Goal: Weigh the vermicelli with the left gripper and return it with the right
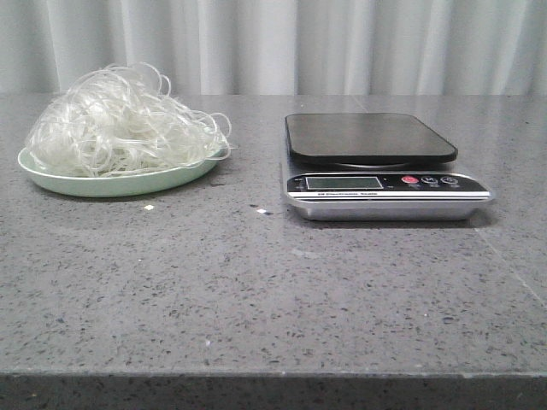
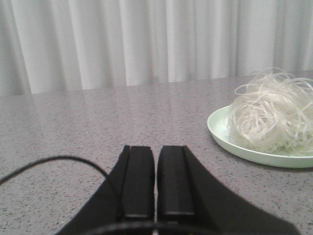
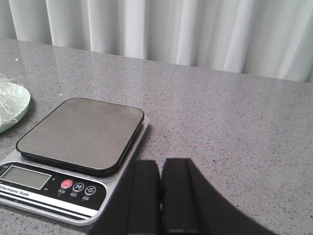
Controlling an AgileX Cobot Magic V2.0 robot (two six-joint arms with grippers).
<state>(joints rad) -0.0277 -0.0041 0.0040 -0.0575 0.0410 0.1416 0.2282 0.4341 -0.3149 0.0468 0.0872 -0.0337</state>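
The left gripper (image 2: 156, 183) is sitting clenched and empty, near the whitish tangled vermicelli (image 2: 271, 117). The right gripper (image 3: 161, 193), likewise clenched, is hovering beside the silver digital scale (image 3: 78, 156).

Vermicelli (image 1: 120, 120) heaped on plate (image 1: 51, 177), rear left of table (image 1: 273, 299). Scale (image 1: 380, 166) right of plate, well apart, platform (image 1: 367, 137) bare, display (image 1: 344, 182) facing front. Small crumbs (image 1: 149, 207) on table before plate and between plate and scale. Curtain (image 1: 273, 43) behind table.
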